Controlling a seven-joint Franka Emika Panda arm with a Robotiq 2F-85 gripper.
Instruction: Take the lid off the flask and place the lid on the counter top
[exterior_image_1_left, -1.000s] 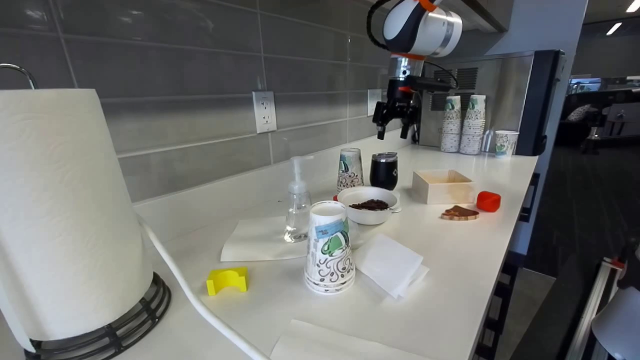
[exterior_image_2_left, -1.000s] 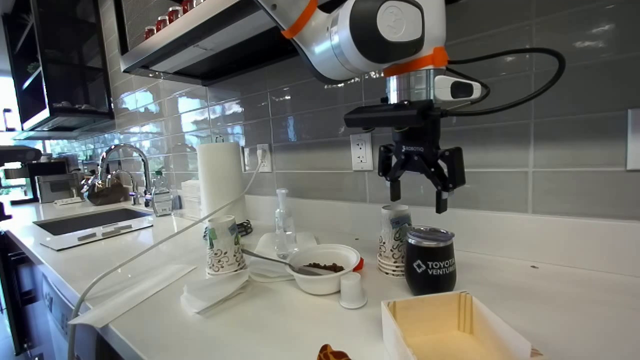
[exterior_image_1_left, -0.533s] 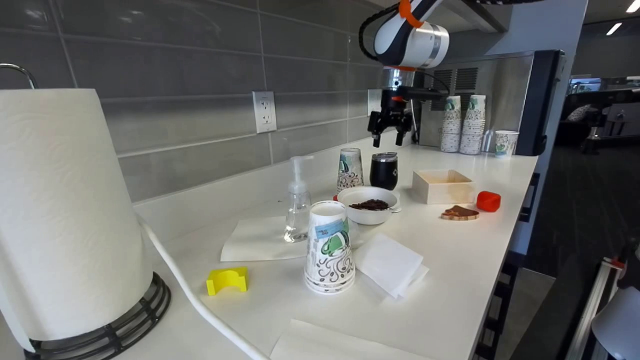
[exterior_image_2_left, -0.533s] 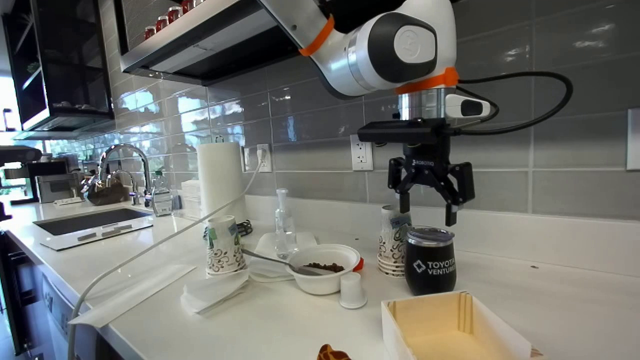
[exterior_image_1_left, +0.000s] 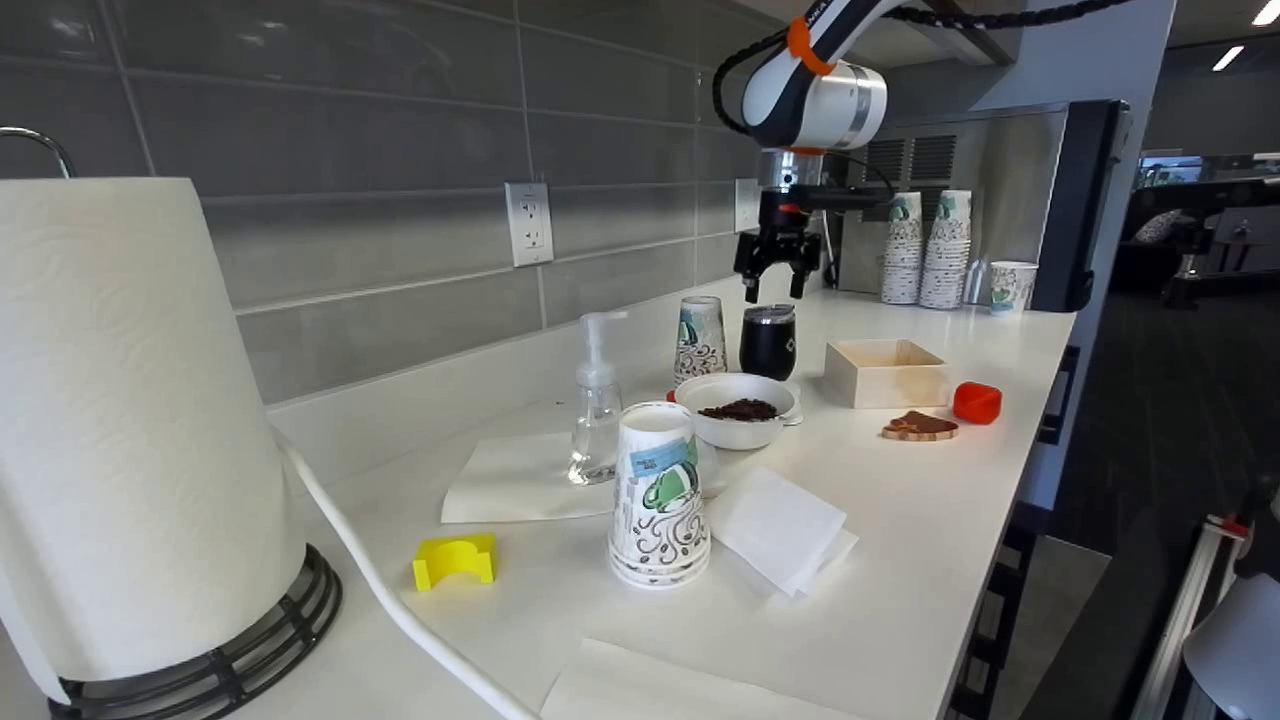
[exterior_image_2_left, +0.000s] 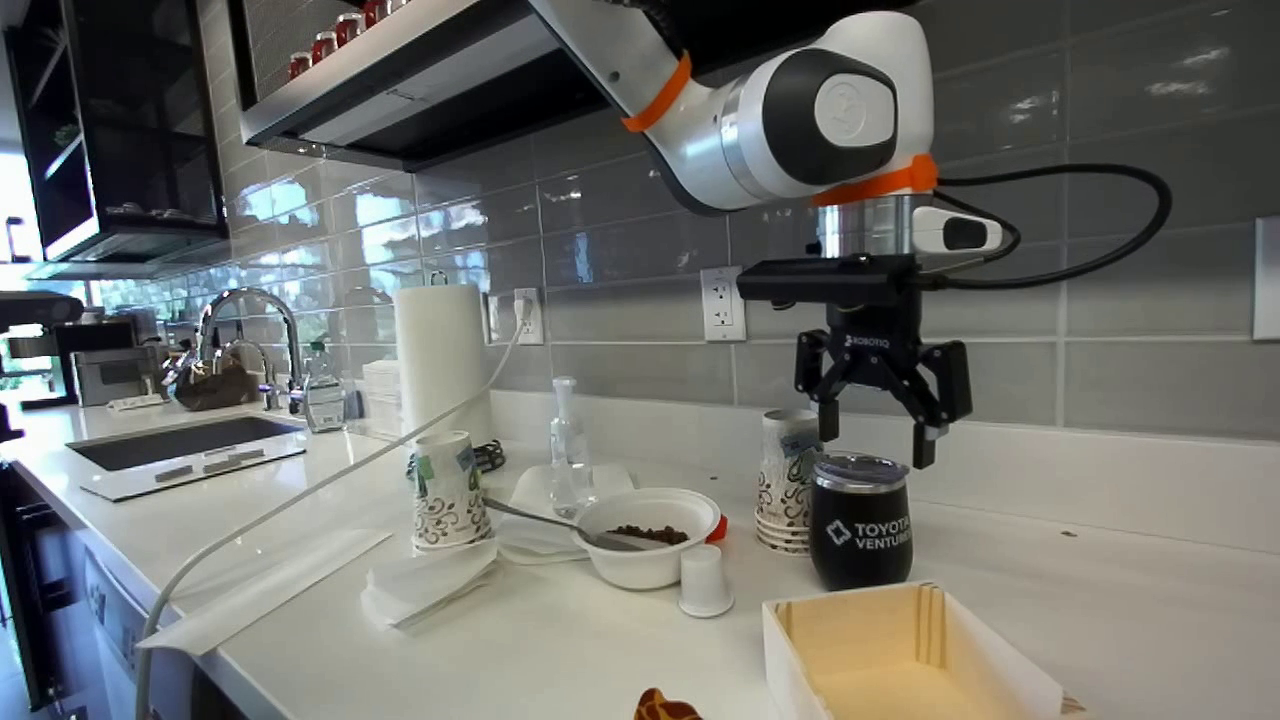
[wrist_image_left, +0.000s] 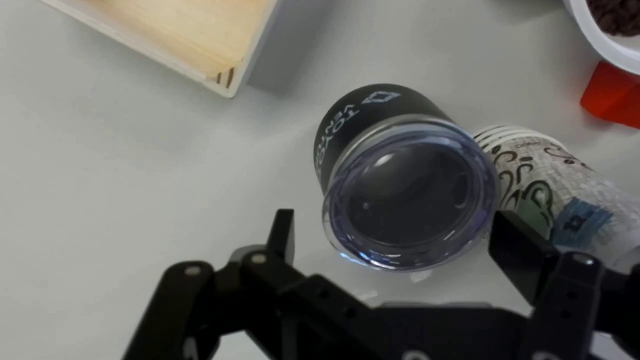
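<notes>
In an exterior view, the Toyota Ventures tumbler (exterior_image_2_left: 862, 545), clear lid (exterior_image_2_left: 858, 468) on, stands near the back edge of the counter (exterior_image_2_left: 580, 660). In an exterior view, the Robotiq gripper (exterior_image_1_left: 774, 292) hangs above. In the wrist view, fingers (wrist_image_left: 281, 232) spread wide, empty.

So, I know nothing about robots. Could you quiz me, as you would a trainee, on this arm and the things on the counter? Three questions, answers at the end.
1. True or false: the lid sits on the flask.
2. The gripper is: a) shut on the lid; b) open; c) shut on the flask.
3. Fill in: on the counter top, the small block near the paper towel roll is coloured ____.

Key: 1 true; 2 b, as all three views show; 3 yellow.
</notes>
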